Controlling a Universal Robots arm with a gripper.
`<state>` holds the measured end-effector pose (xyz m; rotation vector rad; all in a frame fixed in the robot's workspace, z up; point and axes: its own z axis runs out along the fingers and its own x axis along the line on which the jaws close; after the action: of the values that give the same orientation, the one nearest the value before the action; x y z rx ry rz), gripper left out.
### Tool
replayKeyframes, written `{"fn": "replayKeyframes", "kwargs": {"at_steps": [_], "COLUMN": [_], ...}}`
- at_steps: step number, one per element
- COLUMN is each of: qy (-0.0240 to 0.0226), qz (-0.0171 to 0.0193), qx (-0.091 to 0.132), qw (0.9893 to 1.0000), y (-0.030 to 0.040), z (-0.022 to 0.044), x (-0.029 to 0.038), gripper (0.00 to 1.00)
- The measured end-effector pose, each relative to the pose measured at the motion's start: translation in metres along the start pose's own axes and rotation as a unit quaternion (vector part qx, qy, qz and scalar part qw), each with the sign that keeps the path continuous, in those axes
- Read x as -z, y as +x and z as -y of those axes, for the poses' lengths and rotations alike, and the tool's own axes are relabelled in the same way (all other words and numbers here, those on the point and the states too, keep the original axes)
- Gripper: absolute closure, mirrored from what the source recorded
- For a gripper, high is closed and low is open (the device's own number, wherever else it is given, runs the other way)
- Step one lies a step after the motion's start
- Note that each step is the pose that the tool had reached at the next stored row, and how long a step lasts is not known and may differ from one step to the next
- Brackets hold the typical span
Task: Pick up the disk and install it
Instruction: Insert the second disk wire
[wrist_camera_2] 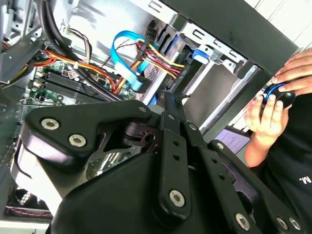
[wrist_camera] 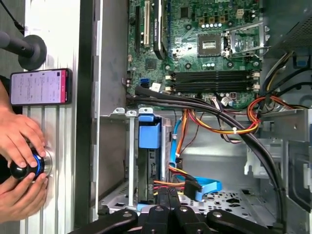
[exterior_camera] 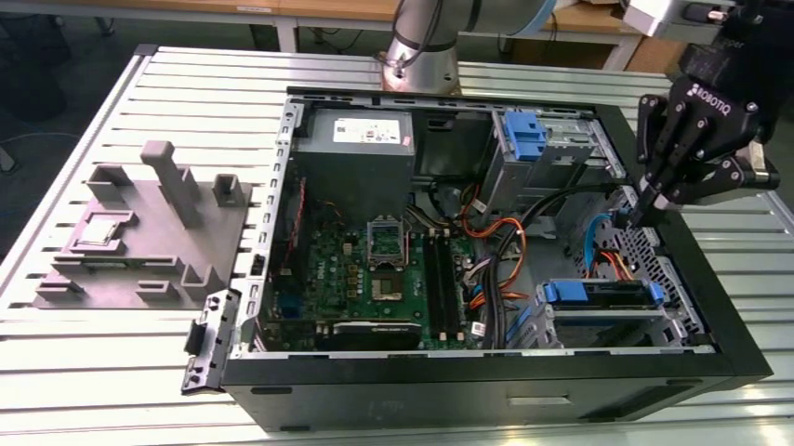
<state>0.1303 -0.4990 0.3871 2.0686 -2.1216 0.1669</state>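
Blue-framed disk (exterior_camera: 601, 294) seated in one computer case (exterior_camera: 496, 390) bay, one gripper (exterior_camera: 644, 216) above, fingers together, two hands (wrist_camera: 19, 165) on a knob.

A robotics lab: an open computer case (exterior_camera: 496, 372) sits on a slatted aluminium desk (exterior_camera: 186, 84) beside a grey fixture block (exterior_camera: 143, 232).

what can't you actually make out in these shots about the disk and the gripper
- Disk: in the exterior view its blue carrier edge shows in the bay; the bay frame hides its label and how far it is seated.
- Gripper: in both wrist views its closed fingertips hide their inner faces.
- Hands: the first wrist view's edge cuts off the person.
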Motion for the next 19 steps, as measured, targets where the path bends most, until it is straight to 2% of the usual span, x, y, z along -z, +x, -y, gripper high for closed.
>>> {"fn": "replayKeyframes", "kwargs": {"at_steps": [8, 11, 12, 14, 16, 19], "qy": [-0.0037, -0.0040, -0.0040, -0.0038, -0.0037, -0.0037], "qz": [-0.0031, -0.0067, -0.0087, -0.0175, -0.0236, -0.0241], "qx": [0.001, 0.001, 0.000, 0.000, 0.000, 0.000], "qw": [1.0000, 1.0000, 1.0000, 0.9998, 0.9997, 0.9997], "y": [-0.0139, -0.0184, -0.0192, -0.0207, -0.0230, -0.0254], "z": [-0.0004, -0.0005, -0.0004, -0.0004, -0.0004, -0.0003], "x": [0.0024, 0.0018, 0.0012, -0.0002, -0.0024, -0.0047], "gripper": [0.90, 0.90, 0.90, 0.90, 0.90, 0.90]}}
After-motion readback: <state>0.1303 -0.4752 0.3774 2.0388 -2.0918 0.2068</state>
